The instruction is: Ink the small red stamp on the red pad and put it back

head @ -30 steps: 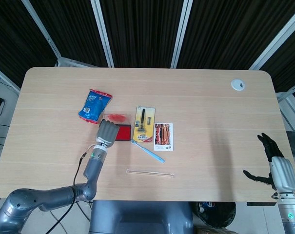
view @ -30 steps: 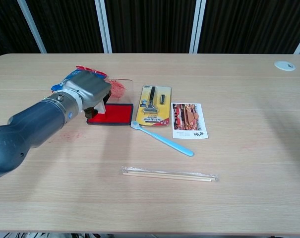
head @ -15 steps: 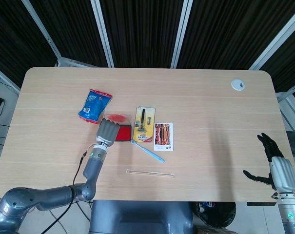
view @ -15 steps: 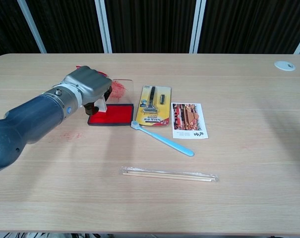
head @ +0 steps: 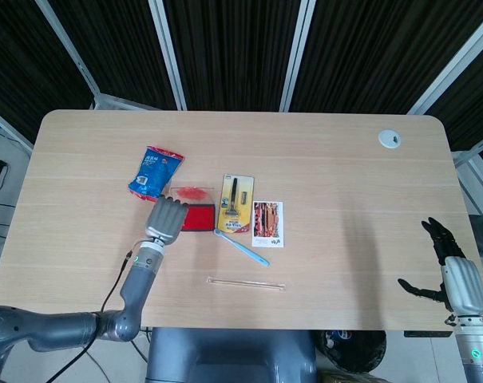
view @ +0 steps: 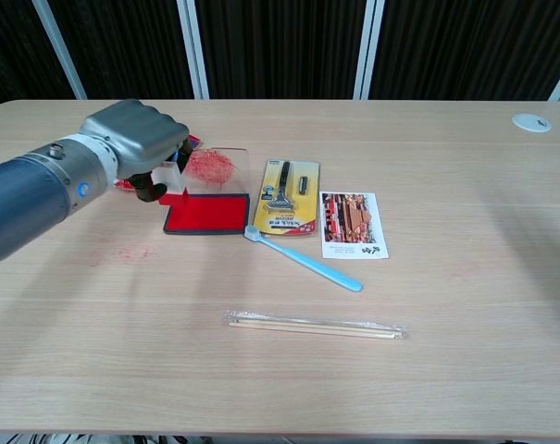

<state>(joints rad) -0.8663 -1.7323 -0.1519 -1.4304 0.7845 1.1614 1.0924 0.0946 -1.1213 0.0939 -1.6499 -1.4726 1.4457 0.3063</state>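
Observation:
The red ink pad [view: 205,215] [head: 198,218] lies open left of the table's middle, its clear, red-smeared lid [view: 210,166] tipped up behind it. My left hand [view: 136,139] [head: 165,219] hovers just past the pad's left edge, fingers curled down. It holds the small stamp [view: 173,175], a pale body with red at its base, just above the pad's left corner. The head view hides the stamp under the hand. My right hand [head: 453,271] hangs open off the table's near right edge, holding nothing.
A blue snack packet [head: 155,173] lies behind the left hand. Right of the pad lie a razor in yellow packaging [view: 291,196], a blue toothbrush [view: 303,259] and a picture card [view: 354,225]. Wrapped chopsticks [view: 317,324] lie nearer the front. A white grommet [view: 531,122] sits far right.
My left hand has lifted off the red pad, taking the stamp with it. The right hand has not moved.

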